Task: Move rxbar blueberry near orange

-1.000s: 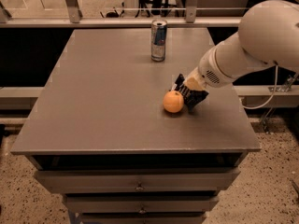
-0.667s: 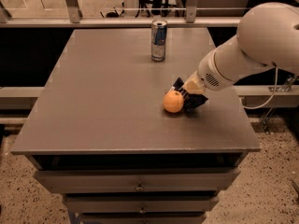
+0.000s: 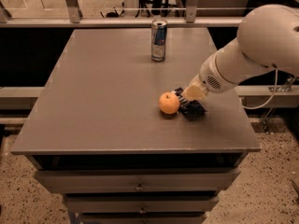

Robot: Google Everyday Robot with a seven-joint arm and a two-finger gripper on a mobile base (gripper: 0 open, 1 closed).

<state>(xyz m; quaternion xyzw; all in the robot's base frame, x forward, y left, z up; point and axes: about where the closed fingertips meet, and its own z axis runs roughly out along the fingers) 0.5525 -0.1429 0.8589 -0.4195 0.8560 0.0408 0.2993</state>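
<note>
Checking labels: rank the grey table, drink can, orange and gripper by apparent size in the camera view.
Grey table
Tall blue-and-silver drink can
Round orange fruit and pale gripper right beside it, low at the tabletop: look alike

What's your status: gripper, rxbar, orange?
Arm's gripper down on table, beside orange. Rxbar blueberry in sight, under gripper. Only drink can nearby, far back, not in the way.

- The dark rxbar wrapper (image 3: 190, 107) sits low on the grey worktop (image 3: 103, 101), just right of the orange (image 3: 169, 103); whether they touch cannot be told.
- The white arm (image 3: 243, 59) reaches in from the right.
- A drink can (image 3: 159, 39) stands upright near the far edge, well apart from the orange.
- Drawers (image 3: 140, 181) run under the worktop's front edge.
</note>
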